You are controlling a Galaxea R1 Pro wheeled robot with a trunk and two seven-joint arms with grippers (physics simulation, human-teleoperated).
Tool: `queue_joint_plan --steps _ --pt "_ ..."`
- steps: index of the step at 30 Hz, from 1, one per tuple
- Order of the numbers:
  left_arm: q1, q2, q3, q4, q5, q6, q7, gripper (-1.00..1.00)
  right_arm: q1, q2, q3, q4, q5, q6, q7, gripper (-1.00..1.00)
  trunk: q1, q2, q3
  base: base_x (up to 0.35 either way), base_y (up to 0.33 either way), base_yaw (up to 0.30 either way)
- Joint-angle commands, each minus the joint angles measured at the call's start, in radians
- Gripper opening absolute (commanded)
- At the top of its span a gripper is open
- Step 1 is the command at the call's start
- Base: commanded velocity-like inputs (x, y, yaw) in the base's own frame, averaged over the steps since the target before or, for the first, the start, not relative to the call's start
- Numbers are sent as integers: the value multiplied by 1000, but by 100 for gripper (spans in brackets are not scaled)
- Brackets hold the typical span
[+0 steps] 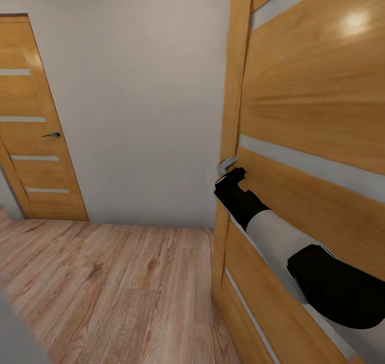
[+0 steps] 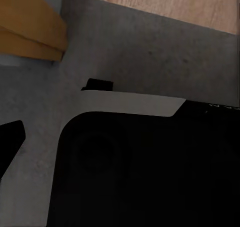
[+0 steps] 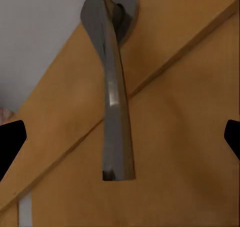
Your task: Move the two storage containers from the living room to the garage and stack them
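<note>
Lever door handle on a wooden door, seen close.

Dark grey metal, glossy, with a pale streak of reflection along its length; joined at one end to a round rosette of the same metal, fixed flat to the door. Warm orange-brown door face, crossed by straight seams between its panels, with a short pale grey inlay strip at the frame's edge. Plain grey-white wall beyond the door's edge. Two black fingertips of the right gripper at opposite edges of the frame, spread wide, the lever lying between them, well apart from both and untouched.
</note>
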Motion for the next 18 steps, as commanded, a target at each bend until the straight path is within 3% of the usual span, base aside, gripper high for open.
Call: queue_joint_plan --steps 1,12,18 --pt "0 0 1 0 6 -2 1 100 -1 -1 5 0 9 10 -4 100 1 0 -1 312 0 0" --pt "0 0 1 0 6 -2 2 100 -1 -3 4 11 9 10 -4 100 1 0 -1 283 0 0" --pt "0 0 1 0 6 -2 2 100 -1 -3 3 11 9 11 -4 100 1 0 -1 68 0 0"
